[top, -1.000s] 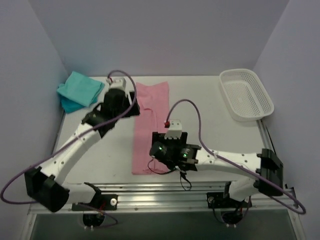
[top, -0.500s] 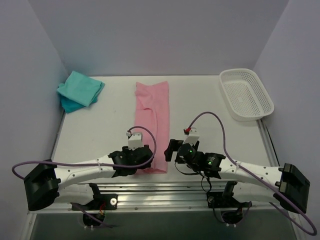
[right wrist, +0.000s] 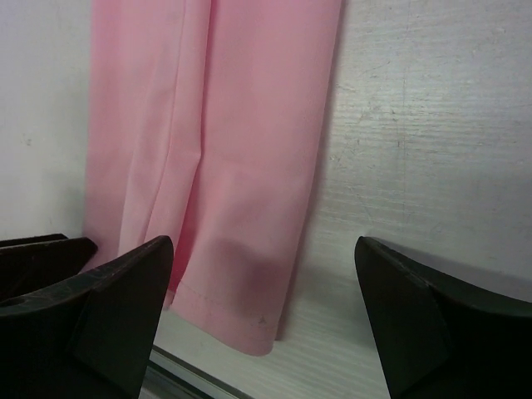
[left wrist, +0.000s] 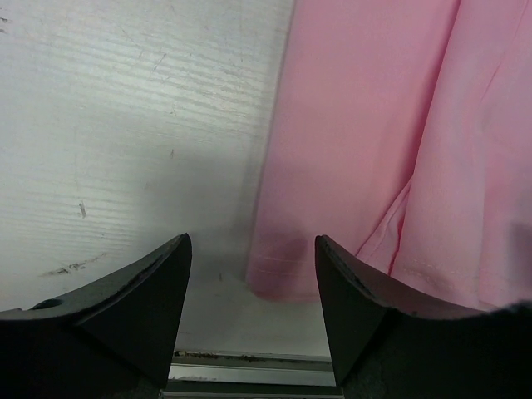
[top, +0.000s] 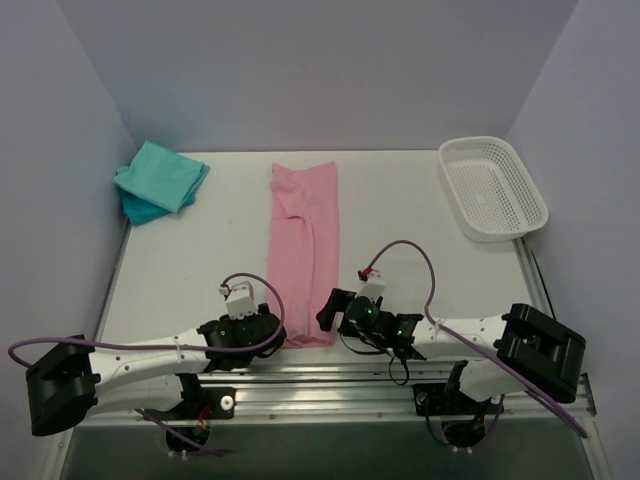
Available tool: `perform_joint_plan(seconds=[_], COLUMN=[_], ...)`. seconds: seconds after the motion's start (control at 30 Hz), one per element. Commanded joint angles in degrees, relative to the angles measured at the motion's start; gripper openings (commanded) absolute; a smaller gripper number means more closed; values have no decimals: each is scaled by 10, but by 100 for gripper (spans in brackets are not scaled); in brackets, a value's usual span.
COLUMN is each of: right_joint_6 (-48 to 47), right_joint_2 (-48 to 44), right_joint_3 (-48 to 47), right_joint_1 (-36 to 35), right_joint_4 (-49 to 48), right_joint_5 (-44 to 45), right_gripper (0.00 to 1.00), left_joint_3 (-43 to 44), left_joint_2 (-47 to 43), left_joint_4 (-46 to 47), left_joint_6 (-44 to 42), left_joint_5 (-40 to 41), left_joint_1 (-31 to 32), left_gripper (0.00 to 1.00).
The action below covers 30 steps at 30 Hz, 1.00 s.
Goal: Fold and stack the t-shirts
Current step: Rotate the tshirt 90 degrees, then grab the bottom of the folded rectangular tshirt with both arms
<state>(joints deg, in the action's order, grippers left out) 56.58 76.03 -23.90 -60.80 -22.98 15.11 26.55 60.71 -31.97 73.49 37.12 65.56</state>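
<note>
Lying folded lengthwise, the pink t-shirt (top: 303,250) runs near-to-far, hem nearest.

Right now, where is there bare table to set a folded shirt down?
Bare table between pink t-shirt and white basket, and between teal t-shirts and pink t-shirt. Crowded: near edge, where left gripper and right gripper flank the pink hem.

The pink t-shirt (top: 303,250) is a plain light pink, no print; the teal t-shirt (top: 165,175) is plain too, a blue t-shirt (top: 138,210) showing beneath it; the basket (top: 492,188) is white mesh; the table (top: 200,260) is scuffed white; the arms (top: 140,350) are white with black joints, their cables (top: 402,243) purple.
</note>
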Motion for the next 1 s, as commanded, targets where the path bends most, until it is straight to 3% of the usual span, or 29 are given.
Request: perform_joint_plan(seconds=[0.0,0.27,0.57,0.73,0.8,0.97], right_joint_6=[48,72,127,144,145,149], right_joint_2=[20,40,12,17,33,55], right_joint_3=[39,42,35,49,48,49], right_joint_1=[-3,-13,-80,-90,-91,-92], right_joint_4=[-31,-31,36,24,15,2], right_joint_5=[-15,2,65,67,63,62], right_gripper=[87,83,54,39,34,33], left_joint_3=[-12,-30,-24,-34,-33,-36], left_joint_2=[-1,92,115,112,115,121], left_joint_4=[-1,127,141,151,153,154], left_joint_6=[44,35,43,43,44,50], left_joint_5=[15,-23,-20,-21,-23,-26], left_joint_1=[4,5,14,14,15,21], left_gripper=[70,64,64,63,62,59])
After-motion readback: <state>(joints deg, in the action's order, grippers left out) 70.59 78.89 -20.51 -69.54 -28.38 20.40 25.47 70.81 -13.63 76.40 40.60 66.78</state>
